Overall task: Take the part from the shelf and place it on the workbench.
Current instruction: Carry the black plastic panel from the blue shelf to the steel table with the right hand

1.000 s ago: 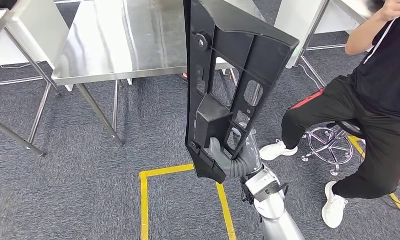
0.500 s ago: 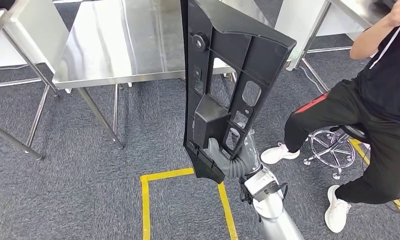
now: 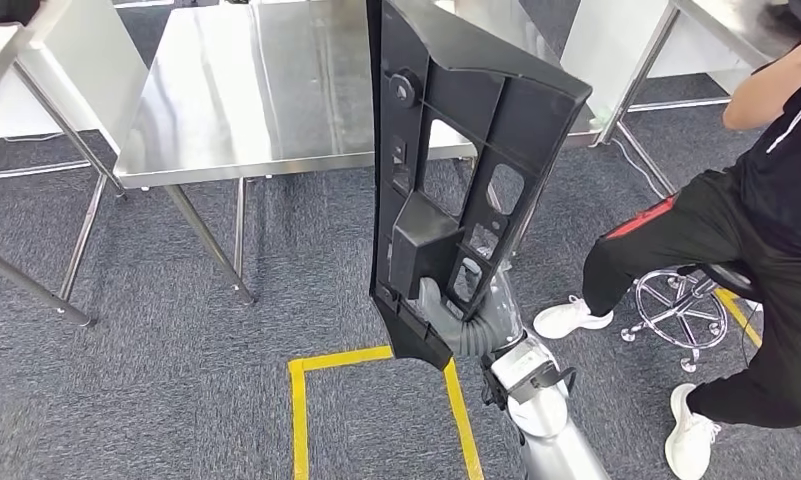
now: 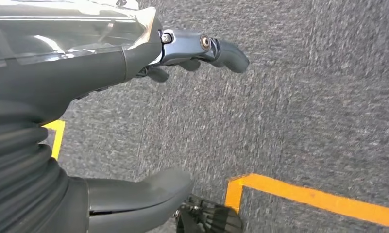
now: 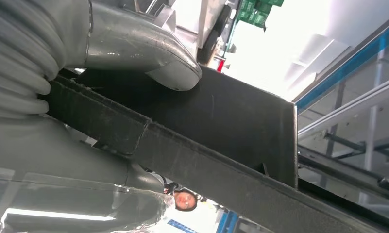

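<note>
A long black plastic part (image 3: 456, 170) with ribs and cut-outs stands upright in the middle of the head view, held near its lower end by my right hand (image 3: 454, 312). In the right wrist view the thick grey thumb (image 5: 148, 53) presses on the part's flat black face (image 5: 231, 121). The steel workbench (image 3: 246, 95) lies ahead, its top bare, and the part's upper end overlaps its right side in the picture. My left hand (image 4: 134, 111) hangs over grey carpet with its fingers (image 4: 207, 48) apart and nothing in it.
A person in black clothes sits on a stool (image 3: 686, 305) at the right, legs close to my right arm. A second steel table (image 3: 36, 60) is at far left, another (image 3: 716, 25) at top right. Yellow tape (image 3: 301, 400) marks the carpet below.
The whole view has shifted: the workbench and tape mark lie slightly lower and to the right, and the seated person has slid toward the right edge. The part stays in my right hand.
</note>
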